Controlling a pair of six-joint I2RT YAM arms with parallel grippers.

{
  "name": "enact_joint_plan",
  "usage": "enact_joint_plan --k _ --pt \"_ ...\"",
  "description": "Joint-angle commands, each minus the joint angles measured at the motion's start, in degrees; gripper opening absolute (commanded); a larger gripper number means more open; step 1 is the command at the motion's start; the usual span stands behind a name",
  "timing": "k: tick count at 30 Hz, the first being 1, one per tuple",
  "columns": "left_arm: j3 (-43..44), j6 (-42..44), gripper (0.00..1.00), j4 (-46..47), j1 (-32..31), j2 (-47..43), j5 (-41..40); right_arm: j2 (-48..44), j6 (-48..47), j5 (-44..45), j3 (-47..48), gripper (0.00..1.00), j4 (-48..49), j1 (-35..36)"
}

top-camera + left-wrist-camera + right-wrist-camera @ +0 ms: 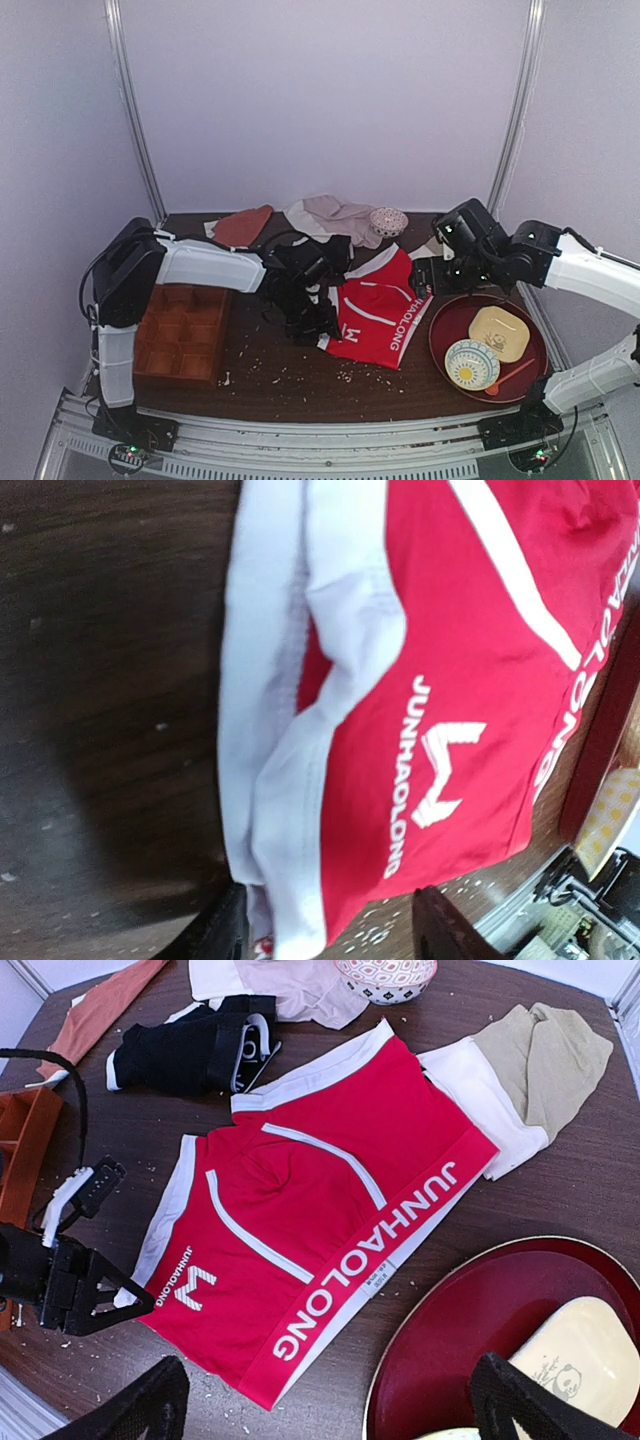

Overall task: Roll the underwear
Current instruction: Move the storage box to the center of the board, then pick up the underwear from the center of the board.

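Red across mid-frame: looking at the underwear (380, 312) spread on the table (280, 375), left gripper (332, 908) parted wide at its white left edge, right gripper (332, 1370) gaping too

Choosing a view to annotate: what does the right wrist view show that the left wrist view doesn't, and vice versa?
Right wrist only: the black briefs, beige garment and patterned bowl. Left wrist only: the folds of the white hem, seen close up. Both: the red underwear, its JUNHAOLONG logo and the dark table.
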Motion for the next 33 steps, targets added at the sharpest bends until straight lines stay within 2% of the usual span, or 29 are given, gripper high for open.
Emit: enact_joint_plan --k 1,5,8,10,20,24,29,33 --pt "1.39 -2.79 0.48 2.61 -0.51 2.24 -0.08 -3.11 -0.53 1.95 -0.86 0.98 -2.84 -0.38" --pt "0.76 -2.99 0.4 1.17 -0.55 1.89 -0.88 -5.27 0.03 1.88 -2.66 0.98 -2.84 -0.37" --pt "0.08 -2.87 0.12 -0.18 -0.61 1.36 -1.37 -6.15 0.22 1.22 -3.85 0.97 -2.59 -0.32" --pt "0.01 -2.32 0.0 -1.6 -0.58 0.93 -1.85 -6.36 0.24 0.88 -4.64 0.96 -2.09 -0.34" --pt "-0.77 4.04 0.0 -11.49 -0.58 -4.37 -4.55 -4.92 -2.76 -3.92 -6.5 0.95 2.3 0.27" --pt "-2.52 7.12 0.0 -16.23 -0.43 -8.11 -6.37 -2.85 -4.53 -4.05 -5.14 0.95 3.4 2.27" --pt "-6.02 8.75 0.0 -17.56 0.34 -12.42 -5.62 1.38 -4.63 -4.86 -2.69 0.95 3.39 4.6" --pt "-7.02 8.68 0.0 -18.9 0.59 -14.45 -4.13 4.33 -6.6 -4.9 -1.64 0.93 4.7 9.35"
